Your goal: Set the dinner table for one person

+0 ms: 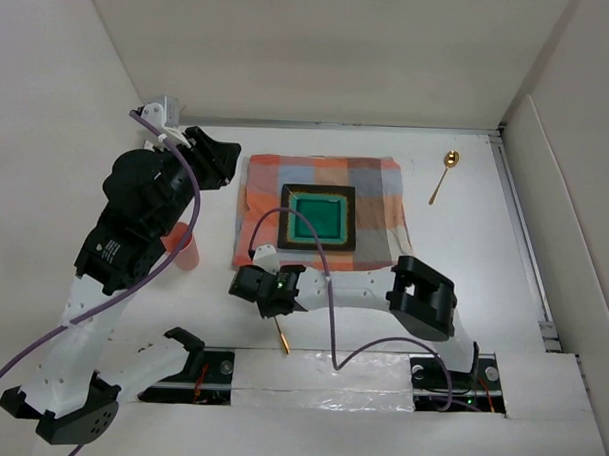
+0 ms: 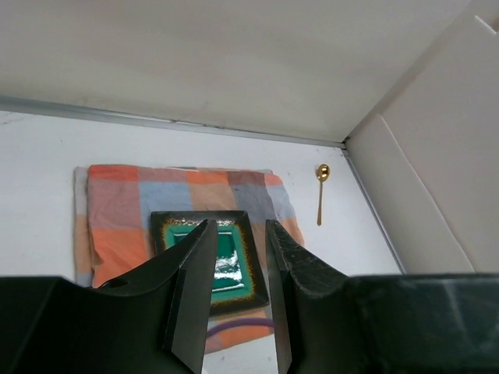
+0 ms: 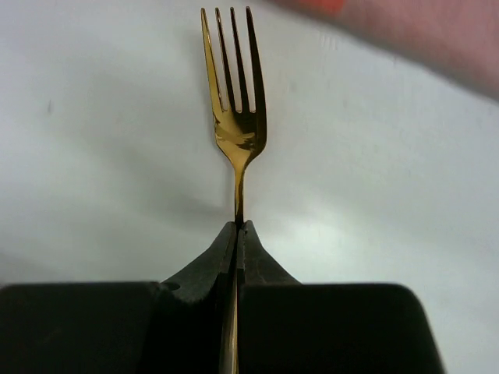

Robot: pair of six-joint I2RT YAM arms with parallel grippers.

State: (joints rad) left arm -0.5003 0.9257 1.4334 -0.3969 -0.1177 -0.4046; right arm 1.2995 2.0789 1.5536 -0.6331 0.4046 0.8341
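The white dinner table (image 1: 464, 254) carries an orange-and-grey checked cloth (image 1: 320, 204) with a square green plate (image 1: 318, 218), dark-rimmed, on it. A gold spoon (image 1: 443, 175) lies to the right of the cloth. My right gripper (image 1: 265, 292) is low over the table in front of the cloth's left corner. It is shut on a gold fork (image 3: 236, 117), tines pointing away from it; the handle end (image 1: 281, 339) sticks out behind. My left gripper (image 1: 222, 165) is open and empty, raised left of the cloth. In its wrist view the jaws frame the plate (image 2: 226, 261).
An orange translucent cup (image 1: 187, 246) stands left of the cloth, partly hidden by my left arm. White walls enclose the table at the back and both sides. A purple cable (image 1: 327, 289) loops over the cloth's front edge. The spoon also shows in the left wrist view (image 2: 320, 191).
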